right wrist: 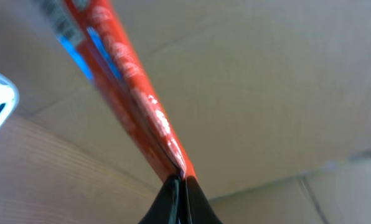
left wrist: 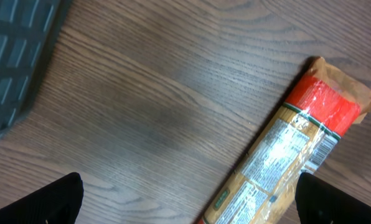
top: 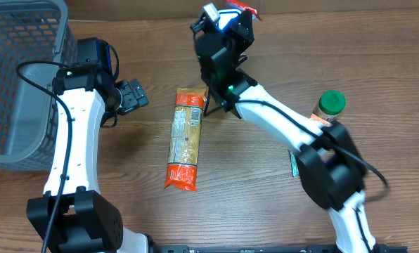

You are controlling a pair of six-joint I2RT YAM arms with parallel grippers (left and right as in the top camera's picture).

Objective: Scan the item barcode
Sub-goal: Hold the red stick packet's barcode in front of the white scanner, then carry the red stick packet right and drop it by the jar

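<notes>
Red packet (right wrist: 126,74) sits clamped in right hand (right wrist: 179,185), left hand (top: 134,95) apart; one pasta bag (top: 185,140), one jar (top: 330,104).

A thin red packet (right wrist: 136,93) is held up off the counter (top: 259,176), pinched at its lower edge between the closed fingers of the right gripper (right wrist: 179,182). Seen almost edge-on from the wrist, it slants up and to the left. It is flat and glossy, with blurred white print, a blue patch, and what looks like a barcode (right wrist: 56,17) near its upper end. From overhead only a red corner shows, at the counter's far edge.
</notes>
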